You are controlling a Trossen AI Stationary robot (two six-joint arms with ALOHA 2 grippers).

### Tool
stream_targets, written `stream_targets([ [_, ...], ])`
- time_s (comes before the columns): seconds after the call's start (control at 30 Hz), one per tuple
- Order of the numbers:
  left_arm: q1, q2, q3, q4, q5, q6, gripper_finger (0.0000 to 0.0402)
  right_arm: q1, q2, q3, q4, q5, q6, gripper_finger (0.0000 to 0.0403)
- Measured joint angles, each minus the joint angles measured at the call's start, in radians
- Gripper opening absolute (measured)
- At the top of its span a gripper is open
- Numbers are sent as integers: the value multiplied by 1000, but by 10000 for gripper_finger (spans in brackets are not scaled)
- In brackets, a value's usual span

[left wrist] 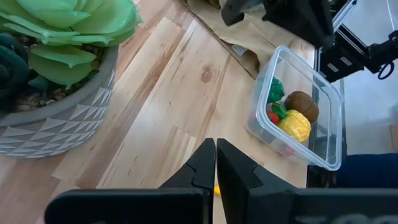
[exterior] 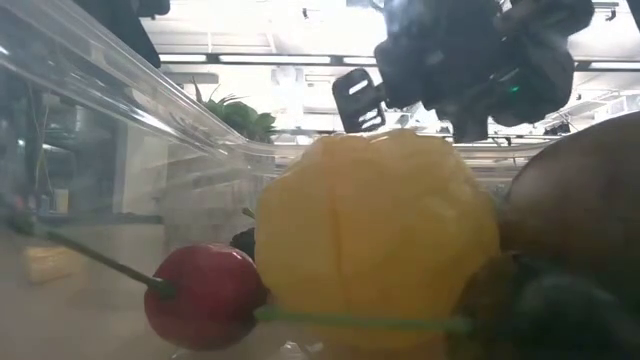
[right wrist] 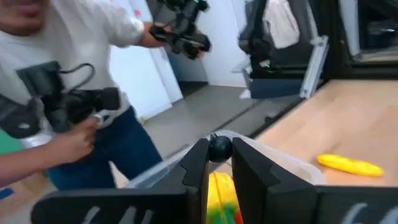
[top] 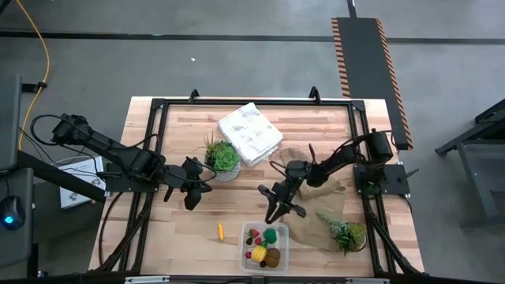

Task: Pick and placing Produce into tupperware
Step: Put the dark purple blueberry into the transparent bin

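no text, label or number can be read anywhere (the folded cloth's [top: 250, 133] print stays illegible).

The high view looks straight down on the whole table [top: 189, 142]. The low view sits level, pressed against the tupperware [exterior: 120, 90]. Both wrist views face that same tupperware, the left from farther off.

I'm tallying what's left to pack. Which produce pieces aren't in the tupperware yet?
The orange stick and a small dark round piece: the stick lies alone on the table left of the tupperware, the round piece is in the right gripper; the others sit inside.
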Motion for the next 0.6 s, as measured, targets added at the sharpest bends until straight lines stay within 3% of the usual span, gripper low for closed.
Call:
stream_targets([
  [0.23,0,0,0,1,0,-20,5,50,0,29,-213,91,-141,42],
  [0.6,0,0,0,-1,14,-18,5,100,0,236,-710,148,-380,42],
])
